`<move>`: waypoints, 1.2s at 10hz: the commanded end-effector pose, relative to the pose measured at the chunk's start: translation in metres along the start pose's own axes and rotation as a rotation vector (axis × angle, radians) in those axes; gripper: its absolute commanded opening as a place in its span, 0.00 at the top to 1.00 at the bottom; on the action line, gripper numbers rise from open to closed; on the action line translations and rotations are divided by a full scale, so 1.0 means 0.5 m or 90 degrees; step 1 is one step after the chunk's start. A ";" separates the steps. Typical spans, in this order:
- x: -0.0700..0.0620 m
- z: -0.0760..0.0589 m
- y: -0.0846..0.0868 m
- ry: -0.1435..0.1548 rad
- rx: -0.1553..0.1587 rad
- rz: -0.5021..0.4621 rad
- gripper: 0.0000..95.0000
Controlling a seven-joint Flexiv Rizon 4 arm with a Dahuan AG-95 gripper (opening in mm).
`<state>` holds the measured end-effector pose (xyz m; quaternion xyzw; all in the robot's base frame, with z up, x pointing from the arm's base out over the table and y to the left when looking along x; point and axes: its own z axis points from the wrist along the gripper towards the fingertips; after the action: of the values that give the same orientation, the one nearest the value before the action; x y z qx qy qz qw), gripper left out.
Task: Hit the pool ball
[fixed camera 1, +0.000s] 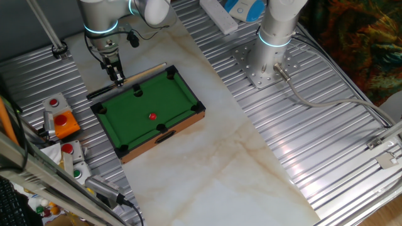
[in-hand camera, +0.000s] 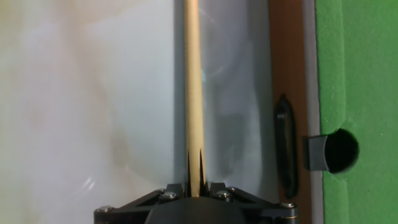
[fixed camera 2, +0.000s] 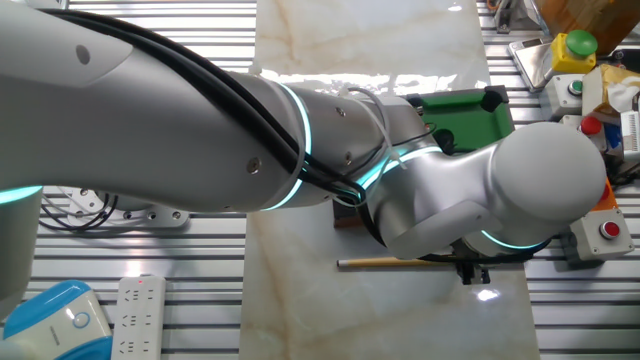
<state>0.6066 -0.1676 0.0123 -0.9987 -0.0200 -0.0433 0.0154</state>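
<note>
The toy pool table (fixed camera 1: 182, 93) has green felt and a wooden frame. The tiny red pool ball (fixed camera 1: 152, 116) lies near the middle of the felt. A wooden cue stick (fixed camera 1: 147, 70) with a dark butt end lies along the table's far side, outside the frame. My gripper (fixed camera 1: 118, 76) stands over the cue near its dark end. In the hand view my gripper (in-hand camera: 194, 168) is shut on the cue (in-hand camera: 194, 93), which runs straight ahead beside the table's wooden rail (in-hand camera: 286, 62) and a side pocket (in-hand camera: 341, 151). The ball is hidden in the other fixed view and in the hand view.
An orange box with a red button (fixed camera 1: 61, 121) and a grey button box (fixed camera 1: 70, 157) sit left of the pool table. A second arm's base (fixed camera 1: 264, 69) stands at the back right. A white power strip (fixed camera 1: 220, 16) lies behind it. My arm (fixed camera 2: 300, 140) fills the other fixed view.
</note>
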 end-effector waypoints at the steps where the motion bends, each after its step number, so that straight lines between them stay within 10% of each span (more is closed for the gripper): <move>1: 0.001 0.000 0.000 -0.001 -0.001 0.001 1.00; 12: 0.007 -0.090 0.001 -0.002 0.003 0.010 1.00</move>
<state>0.6067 -0.1690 0.0598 -0.9990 -0.0112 -0.0408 0.0169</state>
